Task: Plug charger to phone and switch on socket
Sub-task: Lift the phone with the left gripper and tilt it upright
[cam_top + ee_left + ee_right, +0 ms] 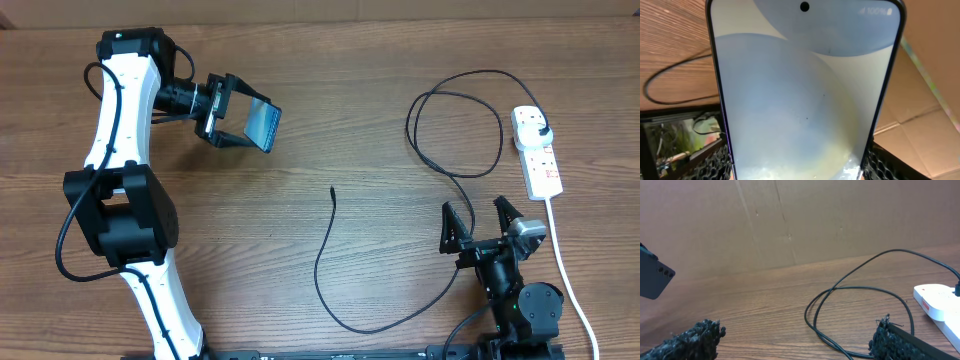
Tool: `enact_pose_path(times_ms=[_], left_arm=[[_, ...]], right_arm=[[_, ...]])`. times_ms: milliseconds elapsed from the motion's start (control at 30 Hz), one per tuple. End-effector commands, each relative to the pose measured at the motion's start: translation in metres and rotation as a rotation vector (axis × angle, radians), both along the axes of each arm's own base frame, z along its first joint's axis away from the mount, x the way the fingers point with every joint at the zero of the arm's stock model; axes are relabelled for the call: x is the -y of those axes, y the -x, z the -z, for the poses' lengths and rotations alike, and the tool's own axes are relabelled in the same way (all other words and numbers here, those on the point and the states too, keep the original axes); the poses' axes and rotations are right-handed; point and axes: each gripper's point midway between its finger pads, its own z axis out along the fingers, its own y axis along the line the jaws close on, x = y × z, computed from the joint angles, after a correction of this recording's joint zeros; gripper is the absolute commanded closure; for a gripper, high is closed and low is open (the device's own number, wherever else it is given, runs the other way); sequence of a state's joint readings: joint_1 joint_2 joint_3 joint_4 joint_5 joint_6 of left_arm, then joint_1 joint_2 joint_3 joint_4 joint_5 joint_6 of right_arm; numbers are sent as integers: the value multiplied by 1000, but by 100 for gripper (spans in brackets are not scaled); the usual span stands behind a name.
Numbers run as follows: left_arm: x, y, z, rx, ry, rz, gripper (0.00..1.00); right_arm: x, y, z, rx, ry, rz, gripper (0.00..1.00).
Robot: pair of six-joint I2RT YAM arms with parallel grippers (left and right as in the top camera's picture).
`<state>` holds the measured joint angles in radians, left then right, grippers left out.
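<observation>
My left gripper [243,125] is shut on the phone [264,124] and holds it lifted above the table at the upper left. Its lit blue-grey screen [802,95] fills the left wrist view. The charger, a thin black cable [345,290], lies across the table's middle with its free connector tip [332,190] bare. The cable loops [455,125] up to a black plug head [540,130] set in the white socket strip [538,152] at the right. My right gripper [481,222] is open and empty near the front right, with the cable loop [860,305] ahead of it.
The socket's white cord [562,260] runs down the right edge past my right arm. A brown cardboard wall [800,220] stands behind the table. The phone's dark back [652,277] shows at the left of the right wrist view.
</observation>
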<state>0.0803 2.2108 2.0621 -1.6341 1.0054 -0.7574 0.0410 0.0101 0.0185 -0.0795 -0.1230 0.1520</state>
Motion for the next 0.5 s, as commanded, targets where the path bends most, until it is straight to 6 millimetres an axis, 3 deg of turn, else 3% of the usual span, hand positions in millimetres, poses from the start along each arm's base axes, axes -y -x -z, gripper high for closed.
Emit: enact_pose_path(times_ms=[0,467], left_arm=[[-6,-2,-3,25,-48,2,96],[-41,2,34,27,-343,53,96]], right_arm=[[0,0,3,2,8,4,0],[0,0,3,2,7,4,0]])
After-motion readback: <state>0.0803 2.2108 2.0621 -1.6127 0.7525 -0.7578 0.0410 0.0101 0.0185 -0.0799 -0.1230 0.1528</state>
